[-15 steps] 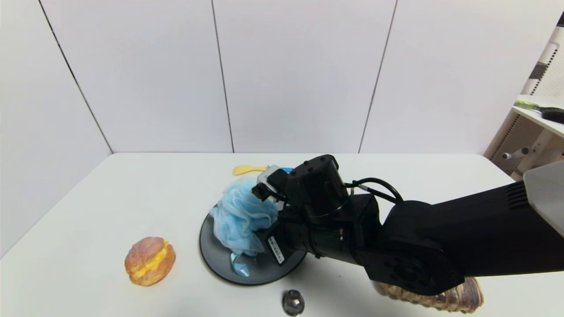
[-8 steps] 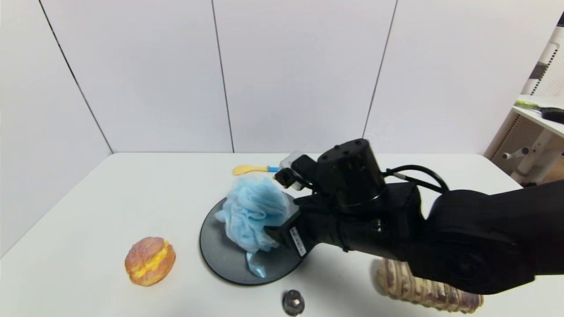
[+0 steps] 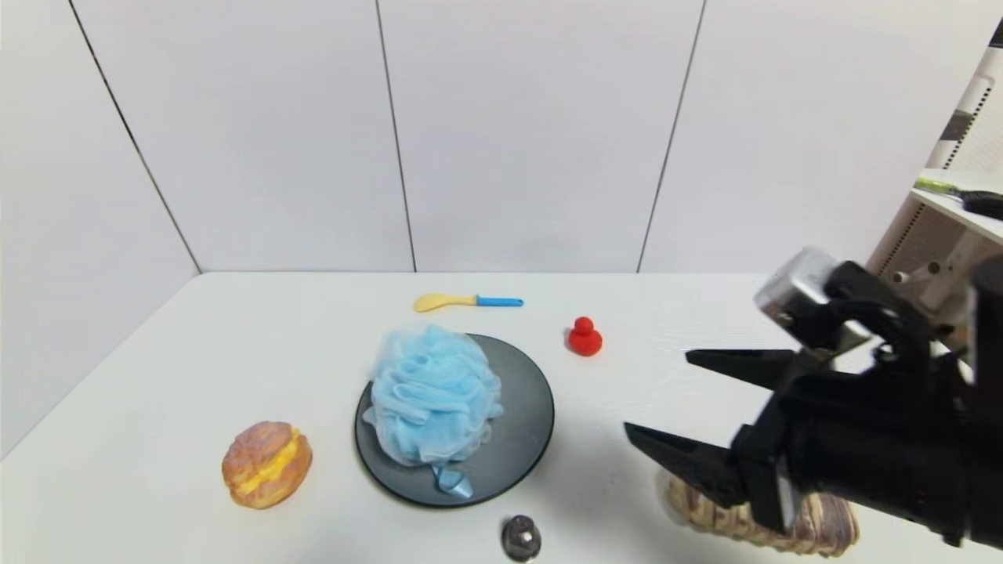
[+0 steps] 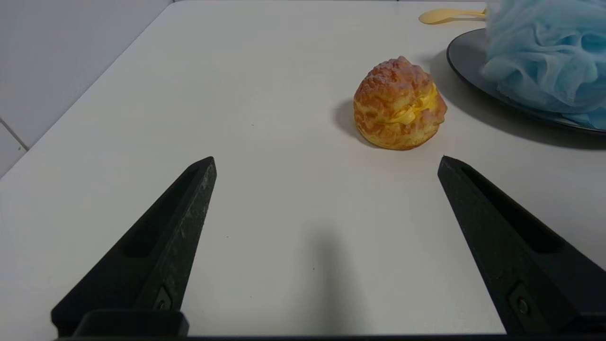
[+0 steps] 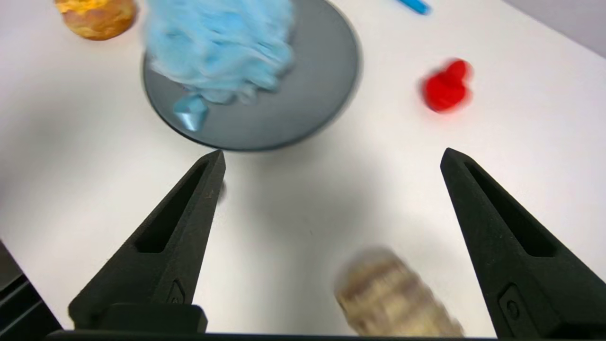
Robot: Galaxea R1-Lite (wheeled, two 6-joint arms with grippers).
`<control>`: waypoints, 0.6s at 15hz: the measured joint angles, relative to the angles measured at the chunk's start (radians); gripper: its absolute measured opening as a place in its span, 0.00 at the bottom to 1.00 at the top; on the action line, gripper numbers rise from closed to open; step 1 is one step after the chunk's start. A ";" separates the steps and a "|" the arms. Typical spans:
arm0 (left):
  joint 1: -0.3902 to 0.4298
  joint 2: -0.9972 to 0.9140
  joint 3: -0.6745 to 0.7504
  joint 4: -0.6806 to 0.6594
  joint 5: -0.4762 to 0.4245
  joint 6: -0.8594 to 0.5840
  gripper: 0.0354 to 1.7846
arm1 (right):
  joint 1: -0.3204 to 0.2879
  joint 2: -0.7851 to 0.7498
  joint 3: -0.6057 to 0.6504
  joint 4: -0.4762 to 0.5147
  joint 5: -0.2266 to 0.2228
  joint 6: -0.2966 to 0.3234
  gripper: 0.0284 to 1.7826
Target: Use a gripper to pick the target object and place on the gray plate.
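Observation:
The light blue mesh bath pouf (image 3: 433, 395) sits on the gray plate (image 3: 525, 407) at the table's middle, its ribbon loop (image 3: 453, 482) lying on the plate's near edge. Pouf (image 5: 218, 45) and plate (image 5: 312, 90) also show in the right wrist view, well beyond the fingers. My right gripper (image 3: 657, 395) is open and empty, raised over the table's right side, well clear of the plate. My left gripper (image 4: 326, 161) is open and empty, low over the left front of the table; the pouf (image 4: 544, 57) and the plate's rim (image 4: 461, 59) lie ahead of it.
A cream puff (image 3: 266, 464) lies left of the plate. A red duck (image 3: 584, 337) and a yellow spoon with blue handle (image 3: 466, 301) sit behind it. A small dark metal thing (image 3: 521, 538) and a woven tan roll (image 3: 764, 517) lie at the front. A shelf (image 3: 956, 196) stands far right.
My right gripper let go of the pouf and drew back to the right and up, open. The pouf settled on the plate. The red duck is now uncovered.

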 joint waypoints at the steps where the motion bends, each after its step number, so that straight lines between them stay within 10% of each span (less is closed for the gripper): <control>1: 0.000 0.000 0.000 0.000 0.000 0.000 0.94 | -0.036 -0.068 0.044 0.001 0.000 0.000 0.89; 9: 0.000 0.000 0.000 0.000 0.000 0.000 0.94 | -0.454 -0.456 0.280 0.011 0.010 -0.046 0.94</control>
